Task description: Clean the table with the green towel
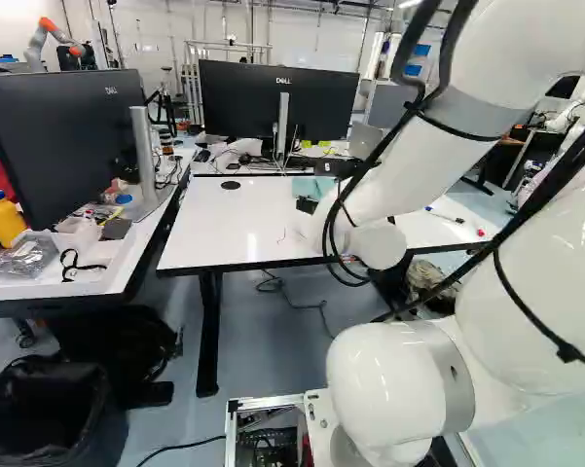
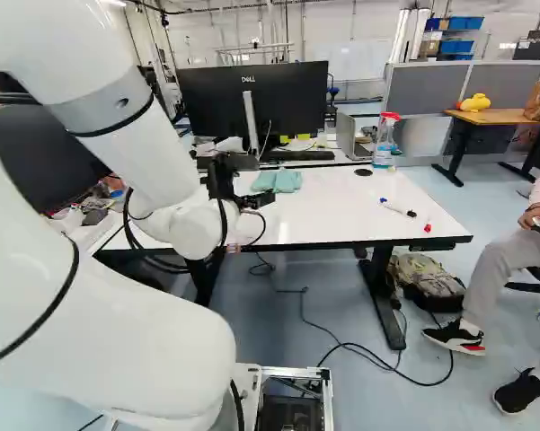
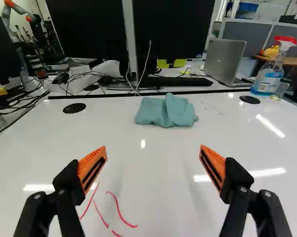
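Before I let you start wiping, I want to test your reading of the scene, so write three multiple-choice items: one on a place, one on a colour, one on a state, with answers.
1. Where is the green towel?
A) On the floor
B) On the white table
C) Over a monitor

2. What colour are the curved strokes?
A) Blue
B) Black
C) Red

3. How does the gripper stand?
A) Open
B) Shut on the towel
C) Shut on nothing

1 B: it lies bunched on the tabletop.
2 C: the thin lines show red against white.
3 A: its orange pads are wide apart.
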You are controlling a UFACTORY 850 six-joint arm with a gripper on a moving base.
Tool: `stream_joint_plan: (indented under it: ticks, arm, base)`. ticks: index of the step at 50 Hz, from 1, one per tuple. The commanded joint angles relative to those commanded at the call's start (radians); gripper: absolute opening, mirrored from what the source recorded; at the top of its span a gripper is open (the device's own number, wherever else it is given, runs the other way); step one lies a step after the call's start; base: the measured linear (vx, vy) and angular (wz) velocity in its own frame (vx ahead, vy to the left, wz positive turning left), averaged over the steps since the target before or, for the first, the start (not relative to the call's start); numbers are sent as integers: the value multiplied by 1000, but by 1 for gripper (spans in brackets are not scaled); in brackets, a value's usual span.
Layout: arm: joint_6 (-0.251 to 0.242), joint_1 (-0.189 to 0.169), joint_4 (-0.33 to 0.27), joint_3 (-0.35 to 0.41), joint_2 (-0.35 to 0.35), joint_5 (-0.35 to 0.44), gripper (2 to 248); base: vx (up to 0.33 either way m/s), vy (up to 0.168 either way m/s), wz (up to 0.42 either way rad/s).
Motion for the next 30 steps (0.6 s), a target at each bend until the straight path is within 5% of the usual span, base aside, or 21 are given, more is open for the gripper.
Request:
stream_joint_plan:
  ticks: [30]
  arm:
    - [0,-4,0,-162,-111,0,247]
  base:
    - [0,0,0]
